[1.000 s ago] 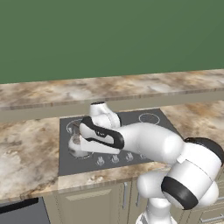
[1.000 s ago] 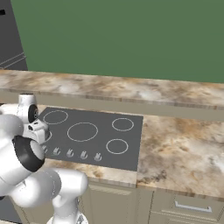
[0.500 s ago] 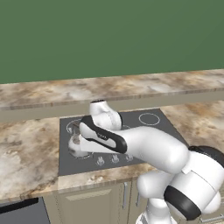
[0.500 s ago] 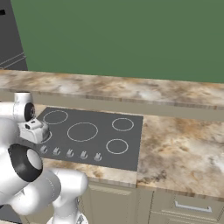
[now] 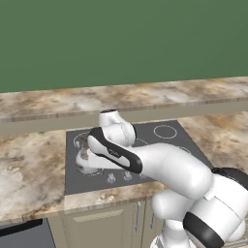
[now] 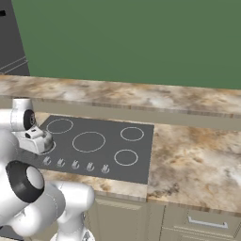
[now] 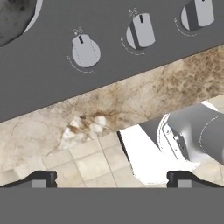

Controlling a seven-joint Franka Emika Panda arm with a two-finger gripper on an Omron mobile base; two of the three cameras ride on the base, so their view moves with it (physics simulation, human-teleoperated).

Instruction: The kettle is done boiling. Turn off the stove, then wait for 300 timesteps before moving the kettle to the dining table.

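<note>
The stove (image 5: 145,140) is a dark cooktop with white burner rings, set into the marble counter. The kettle (image 7: 13,15) shows as a dark shiny curve at the hand view's top left corner. From the left base camera the kettle (image 5: 79,162) peeks out grey beside my hand on the front left burner. My gripper (image 7: 111,179) hangs open over the stove's front edge, fingertips (image 7: 39,178) wide apart and holding nothing. The silver knobs (image 7: 86,51) lie just ahead of it. The dining table (image 5: 121,99) is the raised marble slab behind the stove.
The knob row (image 6: 75,164) runs along the cooktop's front. Lower marble counter (image 6: 197,160) spreads to the right, with cabinet fronts (image 6: 207,221) below. A black oven front (image 6: 12,42) stands at the far left. Tiled floor (image 7: 87,162) lies beneath the counter edge.
My hand has stayed over the stove's front left corner, shifting only slightly. The arm's elbow has swung lower and forward behind it.
</note>
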